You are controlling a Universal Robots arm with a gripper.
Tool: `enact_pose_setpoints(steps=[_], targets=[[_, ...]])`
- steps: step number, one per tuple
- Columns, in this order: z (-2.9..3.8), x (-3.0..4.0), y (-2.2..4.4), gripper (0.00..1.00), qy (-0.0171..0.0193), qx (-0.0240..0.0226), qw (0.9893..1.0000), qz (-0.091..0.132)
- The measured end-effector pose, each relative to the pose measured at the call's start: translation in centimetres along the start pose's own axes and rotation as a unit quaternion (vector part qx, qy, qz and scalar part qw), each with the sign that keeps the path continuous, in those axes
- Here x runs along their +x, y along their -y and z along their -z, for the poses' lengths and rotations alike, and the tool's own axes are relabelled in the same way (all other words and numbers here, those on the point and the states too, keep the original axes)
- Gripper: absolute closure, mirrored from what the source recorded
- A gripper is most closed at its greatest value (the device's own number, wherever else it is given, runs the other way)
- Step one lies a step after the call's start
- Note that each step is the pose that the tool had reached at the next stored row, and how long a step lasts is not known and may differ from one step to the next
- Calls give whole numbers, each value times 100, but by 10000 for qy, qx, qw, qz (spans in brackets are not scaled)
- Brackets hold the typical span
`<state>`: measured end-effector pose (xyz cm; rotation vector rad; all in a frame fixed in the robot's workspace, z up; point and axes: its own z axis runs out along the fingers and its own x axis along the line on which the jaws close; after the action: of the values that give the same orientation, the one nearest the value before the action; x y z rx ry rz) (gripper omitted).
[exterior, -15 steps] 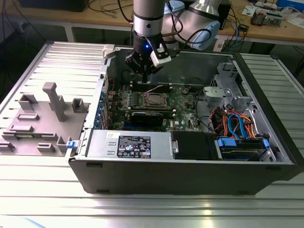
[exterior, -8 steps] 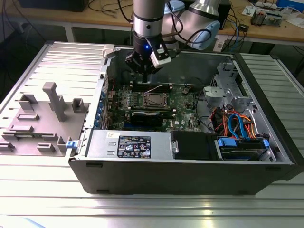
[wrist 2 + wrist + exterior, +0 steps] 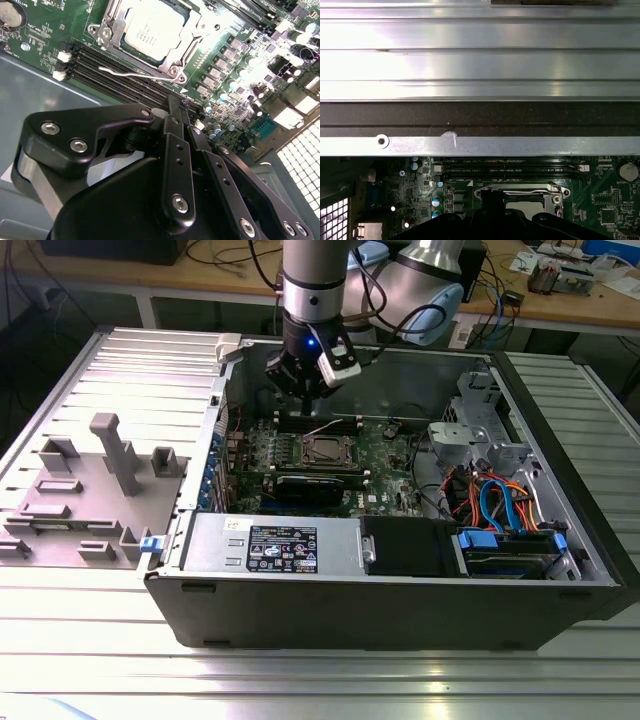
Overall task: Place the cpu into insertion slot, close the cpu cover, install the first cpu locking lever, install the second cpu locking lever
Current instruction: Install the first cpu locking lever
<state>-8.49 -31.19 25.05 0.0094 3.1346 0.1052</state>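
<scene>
You had the cpu (image 3: 152, 31) seated at upper centre of the second wrist view with the cpu cover (image 3: 116, 20) closed, one locking lever (image 3: 131, 74) still unlatched, and the gripper (image 3: 181, 114) closed, empty, hovering just beside the socket.

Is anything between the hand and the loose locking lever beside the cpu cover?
Nothing visible. In the second wrist view the hand sits above the memory slots, with open board up to the lever along the cpu cover.
</scene>
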Motion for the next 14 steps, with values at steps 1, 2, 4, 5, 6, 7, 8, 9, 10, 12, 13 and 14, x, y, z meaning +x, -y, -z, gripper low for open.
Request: enact_pose_setpoints(steps=[1,2,4,5,6,7,8,9,10,12,13,14], targets=[[-2,-1,0,89,2,-2,10000,0],[-3,-2,0,89,3,-1,10000,0],[-3,-2,0,89,2,-1,10000,0],[-3,-2,0,89,2,-1,10000,-1],[-3,-2,0,89,3,-1,10000,0],[-8,-2,0,89,7,-2,10000,0],[-12,-3,0,89,12,-3,10000,1],[-16,-3,1,89,12,-2,10000,1],[-22,-5,1,89,13,-1,10000,0],[-40,-23,2,89,13,-1,10000,0],[-45,-31,2,89,13,-1,10000,0],[-50,-41,3,89,12,0,10000,0]])
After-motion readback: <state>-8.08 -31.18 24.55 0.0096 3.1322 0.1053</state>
